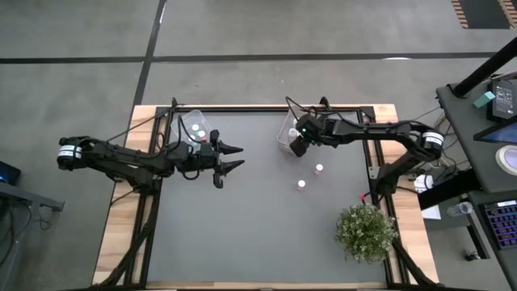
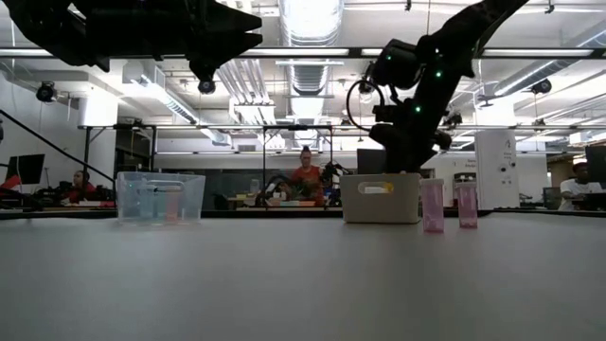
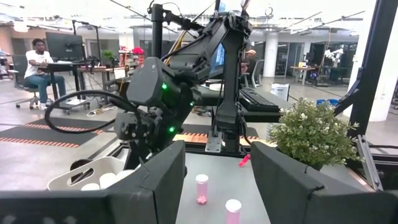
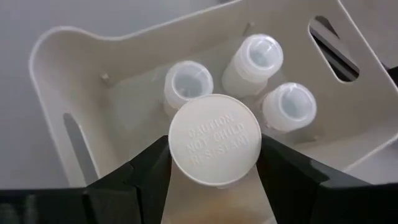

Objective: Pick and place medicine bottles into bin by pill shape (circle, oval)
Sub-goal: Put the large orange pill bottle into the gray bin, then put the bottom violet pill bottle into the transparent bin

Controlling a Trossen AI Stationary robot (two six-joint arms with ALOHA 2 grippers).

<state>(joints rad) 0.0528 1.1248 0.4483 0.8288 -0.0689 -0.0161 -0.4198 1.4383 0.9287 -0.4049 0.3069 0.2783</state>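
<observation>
**Arm status**

My right gripper (image 4: 216, 163) is shut on a white-capped bottle (image 4: 216, 140), fingers (image 4: 132, 177) pressed on either side of the cap. Right arm reaches in from the right edge, wrist bent down near the table's far side. My left gripper (image 1: 232, 158) is open, jaws spread, held level above the table left of centre, arm stretched in from the left.

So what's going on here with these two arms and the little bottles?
The right tool is holding a white-capped bottle over a white bin that already has three bottles inside. The left tool hangs open above the table, beside a clear bin with a few bottles in it. Two pink bottles stand on the dark table, not yet sorted, near a green plant.
</observation>
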